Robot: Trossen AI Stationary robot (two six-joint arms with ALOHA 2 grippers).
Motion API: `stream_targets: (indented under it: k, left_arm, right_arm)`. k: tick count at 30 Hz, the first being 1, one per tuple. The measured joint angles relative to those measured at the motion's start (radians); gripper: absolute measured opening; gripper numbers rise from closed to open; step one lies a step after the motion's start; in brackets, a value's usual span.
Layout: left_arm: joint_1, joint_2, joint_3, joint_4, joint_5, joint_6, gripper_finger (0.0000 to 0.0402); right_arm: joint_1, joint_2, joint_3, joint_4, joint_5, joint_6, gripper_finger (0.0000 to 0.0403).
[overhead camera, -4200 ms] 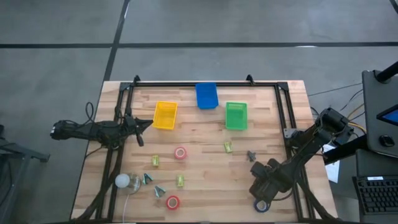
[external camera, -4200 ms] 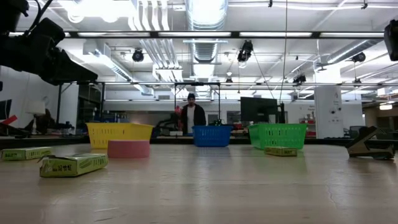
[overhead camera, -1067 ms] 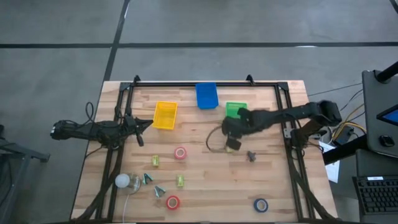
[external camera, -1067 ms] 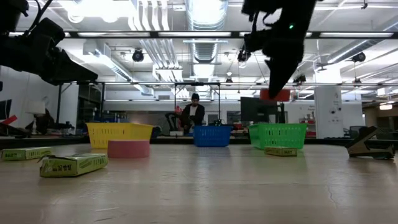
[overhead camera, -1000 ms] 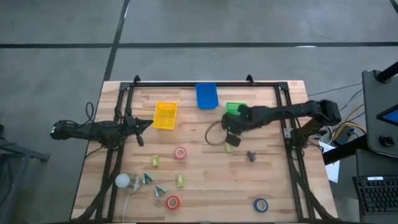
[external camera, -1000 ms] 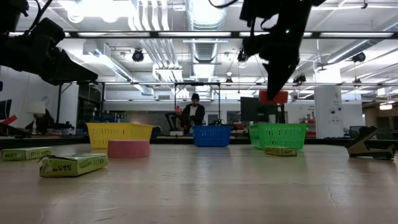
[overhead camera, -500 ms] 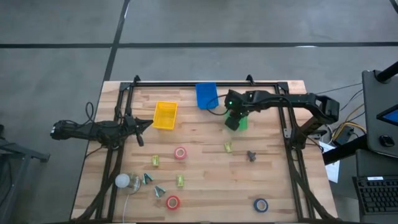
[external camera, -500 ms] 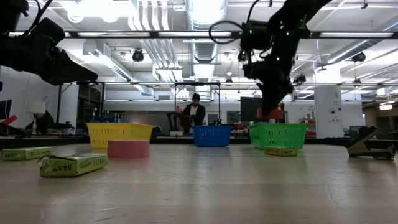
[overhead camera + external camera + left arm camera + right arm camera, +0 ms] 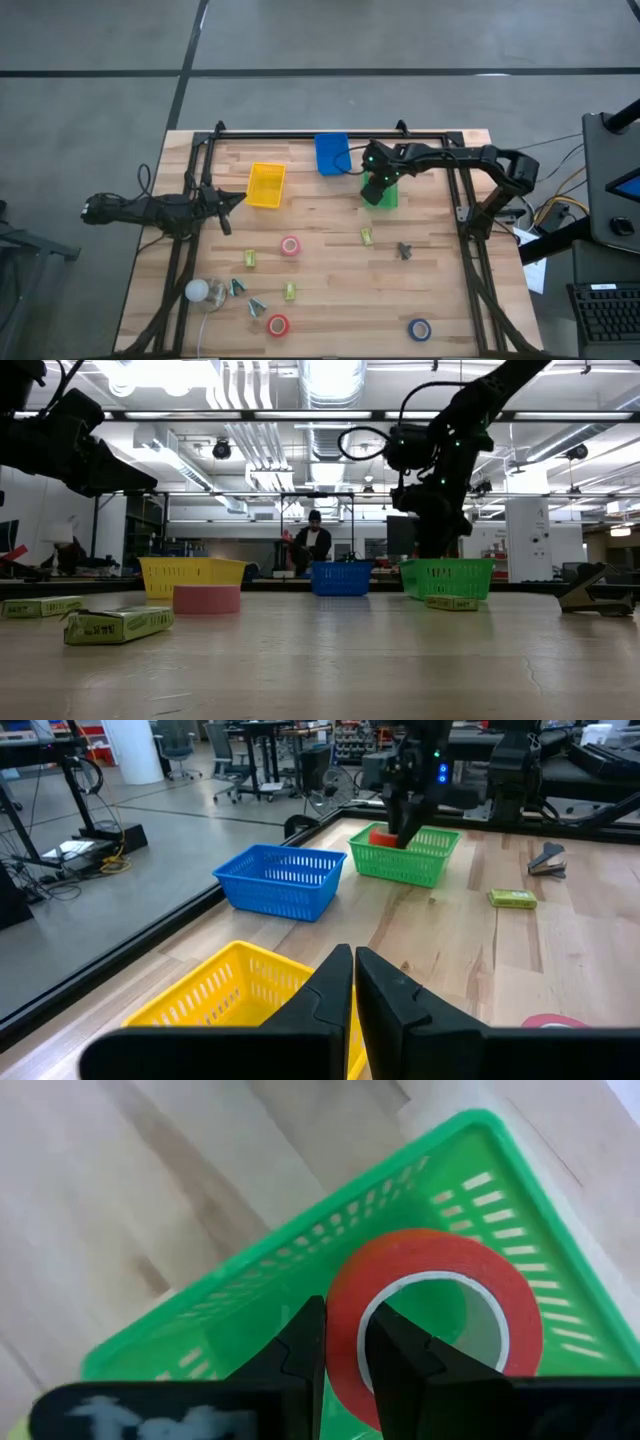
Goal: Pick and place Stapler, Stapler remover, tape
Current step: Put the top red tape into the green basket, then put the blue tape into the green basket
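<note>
Evidently light and stiff, the red tape roll [image 9: 432, 1315] rides well pinched through its ring wall, as the right gripper [image 9: 345, 1342] holds it now, fingers clamped, above the green basket [image 9: 260, 1330]. Smooth wooden table [image 9: 330, 280] carries other rolls and staple boxes. Left gripper [image 9: 353, 970] waits closed over the yellow basket [image 9: 225, 990]. Beyond, a person [image 9: 313, 545] stands in the workshop.
</note>
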Motion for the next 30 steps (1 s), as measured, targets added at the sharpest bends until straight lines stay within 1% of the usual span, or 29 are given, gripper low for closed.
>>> stream_targets:
  k: [10, 20, 23, 27, 30]
  left_arm:
    - [0.0, 0.0, 0.0, 0.0, 0.0, 0.0, 0.0021]
    - [0.0, 0.0, 0.0, 0.0, 0.0, 0.0, 0.0021]
    - [0.0, 0.0, 0.0, 0.0, 0.0, 0.0, 0.0021]
    - [0.0, 0.0, 0.0, 0.0, 0.0, 0.0, 0.0021]
    - [0.0, 0.0, 0.0, 0.0, 0.0, 0.0, 0.0021]
  right_arm:
    - [-0.013, 0.064, 0.001, 0.009, 0.001, 0.005, 0.0054]
    - [-0.015, 0.072, 0.001, 0.013, 0.003, 0.005, 0.0058]
    - [-0.015, 0.071, 0.002, 0.014, 0.016, 0.006, 0.0076]
    - [-0.015, 0.071, 0.003, 0.014, 0.061, 0.023, 0.0111]
    - [-0.015, 0.071, 0.003, 0.014, 0.064, 0.025, 0.0138]
